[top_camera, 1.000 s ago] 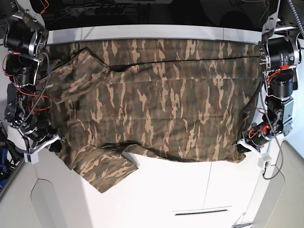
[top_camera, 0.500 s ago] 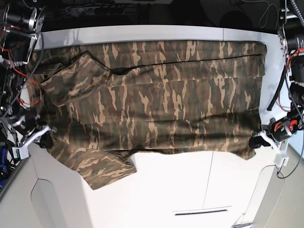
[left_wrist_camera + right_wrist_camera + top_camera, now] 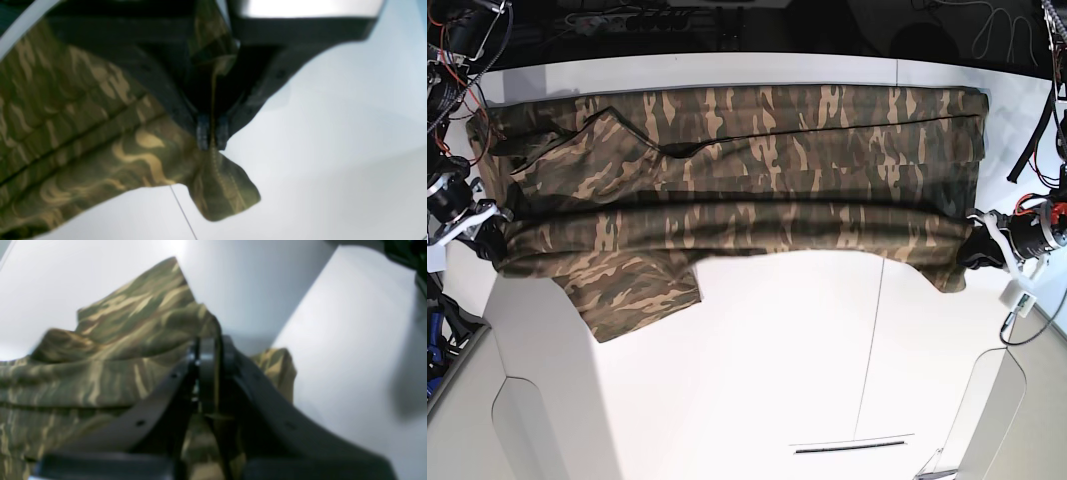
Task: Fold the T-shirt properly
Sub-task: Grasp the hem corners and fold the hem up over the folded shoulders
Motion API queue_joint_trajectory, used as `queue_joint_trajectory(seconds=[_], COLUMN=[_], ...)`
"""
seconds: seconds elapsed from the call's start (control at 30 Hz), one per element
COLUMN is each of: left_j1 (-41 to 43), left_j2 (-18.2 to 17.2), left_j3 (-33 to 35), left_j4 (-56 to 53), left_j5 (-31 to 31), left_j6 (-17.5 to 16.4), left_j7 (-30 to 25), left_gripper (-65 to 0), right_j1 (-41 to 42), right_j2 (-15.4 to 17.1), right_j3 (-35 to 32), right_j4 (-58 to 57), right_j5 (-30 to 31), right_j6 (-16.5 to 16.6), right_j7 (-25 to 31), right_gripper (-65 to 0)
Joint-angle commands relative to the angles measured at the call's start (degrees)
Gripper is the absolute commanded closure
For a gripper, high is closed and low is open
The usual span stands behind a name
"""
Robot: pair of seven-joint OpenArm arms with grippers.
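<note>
Both Grippers Pinch the Camouflage Shirt

On the base view's left, my dark right gripper is closed on the near edge of the brown, tan and olive-green camouflage T-shirt. Beside it, a loose flap of camouflage cloth hangs toward the near side. Between my two grips the shirt's near edge sags slightly, while the rest stretches across the white table, creased along its far part. On the right, my black left gripper is clamped on the cloth, a small corner poking out past my fingertips.
</note>
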Motion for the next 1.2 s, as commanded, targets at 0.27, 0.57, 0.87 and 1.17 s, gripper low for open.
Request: queue_joint_trajectory(seconds=[0.27, 0.57, 0.87, 1.17], left_j1=[5.2, 7.4, 7.4, 7.4], left_j2=[-1.4, 0.5, 2.3, 2.3], left_j3=[-0.7, -0.7, -0.7, -0.7], left_j4=[2.1, 2.1, 2.1, 2.1], left_j5=[0.0, 2.2, 2.2, 2.2], left_j6=[-0.4, -0.4, -0.4, -0.4], left_j7=[0.2, -0.1, -0.4, -0.4], left_gripper=[0.0, 0.0, 0.0, 0.0], right_j1=[-7.6, -9.2, -2.4, 10.8], right_j2=[0.9, -0.1, -0.1, -0.1], right_j3=[3.7, 3.7, 3.6, 0.5], right_j4=[1.6, 1.4, 1.0, -16.9], right_j5=[2.1, 1.8, -2.0, -6.0], right_j6=[0.2, 0.1, -0.4, -0.7], right_j7=[1.1, 5.1, 14.7, 14.9], right_gripper=[0.0, -29.1, -34.7, -34.7])
